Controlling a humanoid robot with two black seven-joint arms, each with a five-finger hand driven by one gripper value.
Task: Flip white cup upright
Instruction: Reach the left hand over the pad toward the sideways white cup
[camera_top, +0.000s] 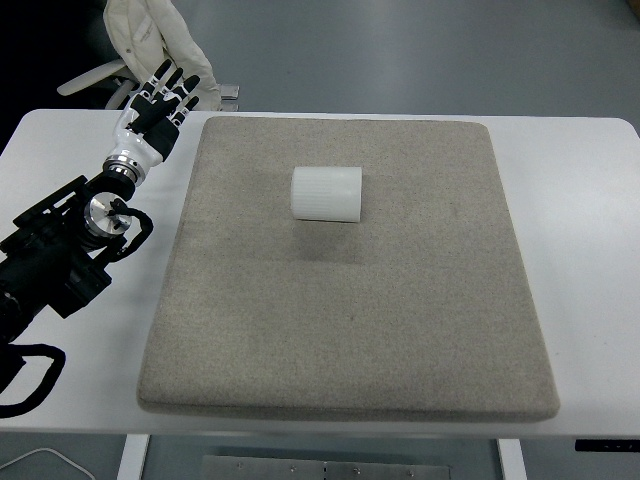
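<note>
Cup (326, 193) on side, on mat (350, 330); left hand (158, 108) off mat's far-left.

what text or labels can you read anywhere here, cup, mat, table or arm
None: no readable text in the top view.
The white cup, the grey mat and the white table are plain.
The left robot hand shows no markings.

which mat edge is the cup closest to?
The far edge: the white cup, lying on its side, sits in the far half of the grey mat, roughly centred left to right.
</note>
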